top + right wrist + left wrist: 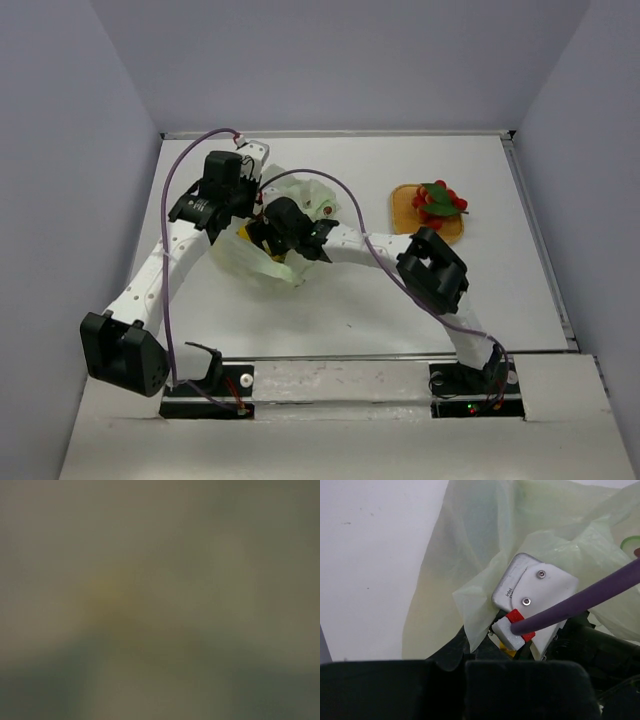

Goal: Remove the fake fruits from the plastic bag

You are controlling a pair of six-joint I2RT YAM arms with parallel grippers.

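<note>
The plastic bag [262,262] lies crumpled left of the table's middle and fills part of the left wrist view [470,555]. My left gripper [232,212] is at the bag's upper left edge; its dark fingers [420,690] are pressed together, with a flap of the bag's film running down to them. My right gripper [262,238] is pushed inside the bag, its fingers hidden, and its wrist view is only a yellow-green blur. A bit of yellow fruit [243,235] shows inside the bag, also under the right wrist camera [508,652]. Red fruits with green leaves [439,199] lie outside the bag.
A flat orange mat [405,208] lies at the back right under the red fruits. A purple cable [580,602] crosses in front of the right arm's white wrist camera [535,587]. The right arm's elbow [434,268] rests right of the bag.
</note>
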